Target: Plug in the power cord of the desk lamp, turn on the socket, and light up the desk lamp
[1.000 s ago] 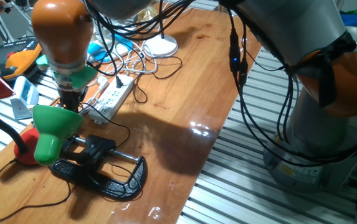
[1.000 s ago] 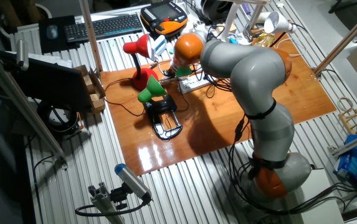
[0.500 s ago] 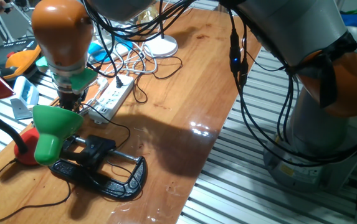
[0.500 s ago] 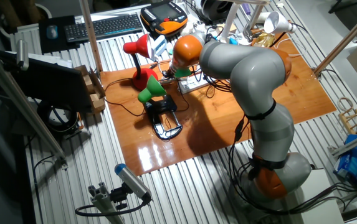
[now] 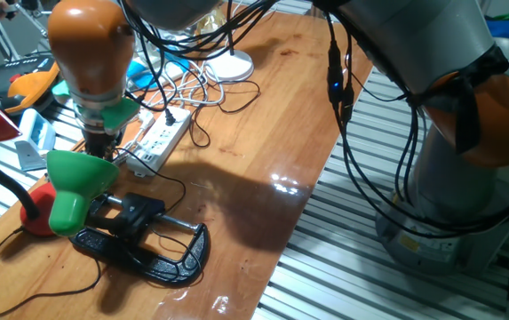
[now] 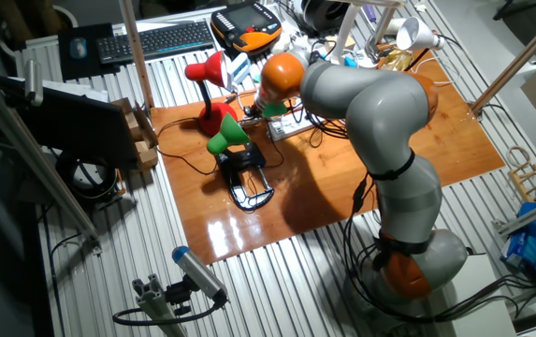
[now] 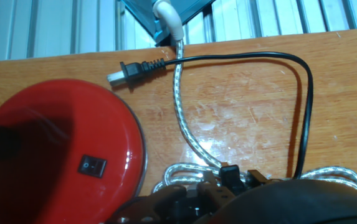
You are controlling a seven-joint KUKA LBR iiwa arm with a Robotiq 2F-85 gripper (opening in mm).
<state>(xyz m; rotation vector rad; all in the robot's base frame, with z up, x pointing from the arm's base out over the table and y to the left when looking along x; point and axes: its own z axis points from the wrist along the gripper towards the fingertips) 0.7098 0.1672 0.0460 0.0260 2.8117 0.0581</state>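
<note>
The desk lamp [image 5: 76, 182] stands at the table's left on its black clamp base [image 5: 152, 247], green shade facing the camera. The socket [image 5: 161, 138] lies behind it, with a black plug in its far end. My gripper [image 5: 101, 149] hangs low between the shade and the socket's near end, its fingers part open with nothing seen between them. In the hand view the power cord [image 7: 306, 93] loops across the wood and ends in a small black plug [image 7: 134, 70] lying loose by the table edge, apart from my gripper [image 7: 231, 180]. The cord's lower end passes behind the hand.
A red lamp's round base [image 7: 60, 162] with its switch sits left of the plug, close under the hand. A silver braided cable [image 7: 181, 106] crosses beneath the cord. White cables and a white round lamp base [image 5: 232, 64] crowd the table's far end.
</note>
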